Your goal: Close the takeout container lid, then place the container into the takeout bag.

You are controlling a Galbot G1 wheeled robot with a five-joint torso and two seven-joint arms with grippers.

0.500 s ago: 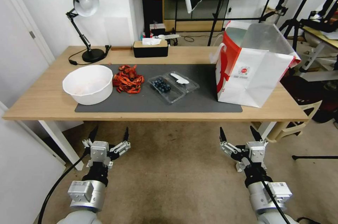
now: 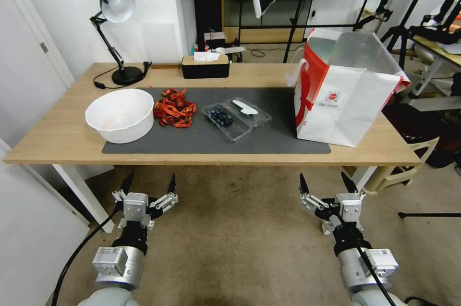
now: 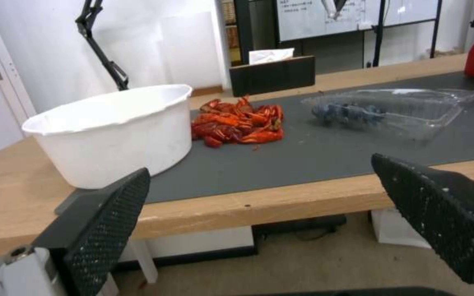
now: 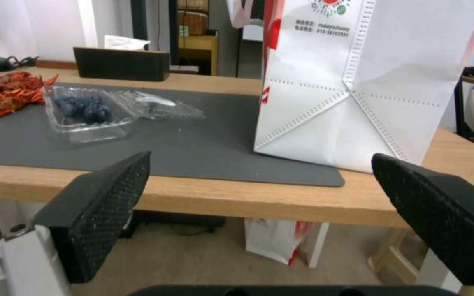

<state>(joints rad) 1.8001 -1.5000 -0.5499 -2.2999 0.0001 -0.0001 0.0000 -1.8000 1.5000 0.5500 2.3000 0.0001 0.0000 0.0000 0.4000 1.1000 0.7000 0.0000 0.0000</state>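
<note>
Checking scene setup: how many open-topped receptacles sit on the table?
3: white bowl at the mat's left end, open takeout container mid-mat with its lid folded back, takeout bag at the right end.

Wooden table (image 2: 57,142) under grey mat (image 2: 269,142), lamp (image 2: 115,32), tissue box (image 2: 205,67).

The takeout bag (image 4: 358,82) is cut off above; its printed text is partly readable.

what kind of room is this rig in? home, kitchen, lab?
Most likely a lab or recording studio, not a home. Behind the wooden table stand black tripods and light stands with a whiteboard. The white bowl, takeout bag and takeout container look staged on a grey mat.
</note>
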